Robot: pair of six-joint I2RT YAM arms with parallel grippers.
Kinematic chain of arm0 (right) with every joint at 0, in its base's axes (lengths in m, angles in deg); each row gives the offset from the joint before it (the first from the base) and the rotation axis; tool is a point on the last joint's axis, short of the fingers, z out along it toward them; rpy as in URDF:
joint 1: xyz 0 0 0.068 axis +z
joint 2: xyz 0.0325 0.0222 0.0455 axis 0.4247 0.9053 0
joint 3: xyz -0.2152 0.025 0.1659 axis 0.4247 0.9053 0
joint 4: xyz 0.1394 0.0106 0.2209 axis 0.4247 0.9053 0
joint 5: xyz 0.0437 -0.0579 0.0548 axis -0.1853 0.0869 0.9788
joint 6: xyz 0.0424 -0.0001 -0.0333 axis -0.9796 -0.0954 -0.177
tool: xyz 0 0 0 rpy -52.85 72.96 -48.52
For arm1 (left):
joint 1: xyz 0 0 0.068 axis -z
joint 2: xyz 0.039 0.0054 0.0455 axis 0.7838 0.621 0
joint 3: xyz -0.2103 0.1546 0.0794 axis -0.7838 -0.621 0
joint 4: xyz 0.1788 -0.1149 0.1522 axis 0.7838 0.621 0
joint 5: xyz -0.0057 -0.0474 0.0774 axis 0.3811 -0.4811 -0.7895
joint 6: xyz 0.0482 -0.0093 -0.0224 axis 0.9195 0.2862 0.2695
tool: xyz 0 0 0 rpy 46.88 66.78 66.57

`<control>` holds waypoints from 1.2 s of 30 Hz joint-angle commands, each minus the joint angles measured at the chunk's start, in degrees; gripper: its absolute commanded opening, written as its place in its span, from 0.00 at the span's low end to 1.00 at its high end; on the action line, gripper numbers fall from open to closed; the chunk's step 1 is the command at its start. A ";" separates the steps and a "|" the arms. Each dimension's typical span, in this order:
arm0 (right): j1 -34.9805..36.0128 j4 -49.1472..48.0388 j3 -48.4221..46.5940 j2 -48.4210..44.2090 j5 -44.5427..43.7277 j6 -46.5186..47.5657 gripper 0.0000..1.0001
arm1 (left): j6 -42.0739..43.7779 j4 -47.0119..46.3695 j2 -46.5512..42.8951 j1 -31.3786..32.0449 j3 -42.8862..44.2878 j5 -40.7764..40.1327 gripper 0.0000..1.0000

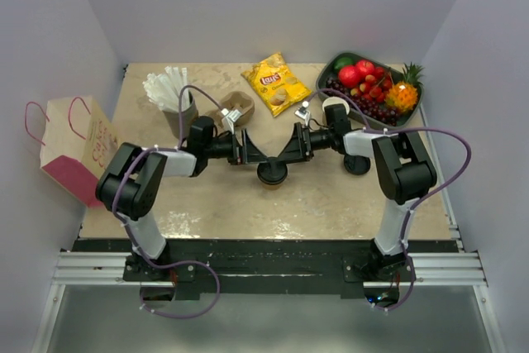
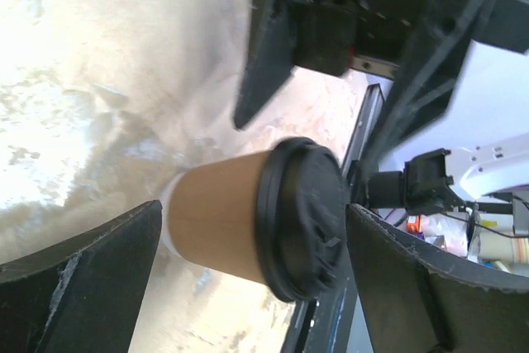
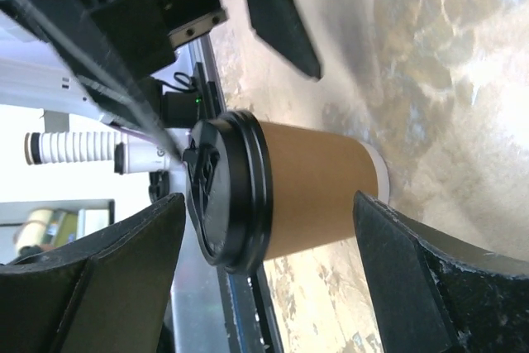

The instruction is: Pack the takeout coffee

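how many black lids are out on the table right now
2: one on the takeout coffee at the centre, one loose lid lying beside the right arm. Others may be hidden.

I see two matching arms. The left arm [image 1: 136,183] and the right arm [image 1: 401,167] are built of chunky black joint housings joined by white tube links. Behind each tool a thin lavender cable [image 1: 181,109] runs along the links to a black base [image 1: 159,273]. The left tool [image 2: 254,229] and right tool [image 3: 264,229] carry broad, matte black wedge fingers [image 2: 91,279] with slightly chipped edges. A small pale block [image 1: 233,115] sits just above each tool.
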 commanded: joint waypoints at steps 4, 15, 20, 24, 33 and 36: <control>1.61 6.67 -6.43 0.33 -2.68 5.87 0.86 | 0.95 -0.66 -7.55 -0.32 -3.84 2.70 0.96; 3.02 14.23 -3.80 -1.78 -2.94 11.59 0.89 | -3.53 -7.60 -2.28 -1.11 -5.68 3.40 0.95; 3.11 13.19 -3.97 -0.29 -3.12 10.63 0.89 | -9.24 -18.06 -1.84 -0.41 -7.53 9.01 0.96; 3.20 11.51 -3.88 0.68 -3.21 8.61 0.88 | -6.52 -14.74 -2.89 0.91 -7.97 8.15 0.96; 3.28 9.40 -4.23 3.23 -3.38 6.41 0.86 | 10.52 3.52 -2.28 1.35 -4.64 1.03 0.94; 3.28 9.75 -4.32 3.93 -4.26 6.14 0.84 | 15.36 8.63 -1.23 1.35 -3.32 -1.87 0.93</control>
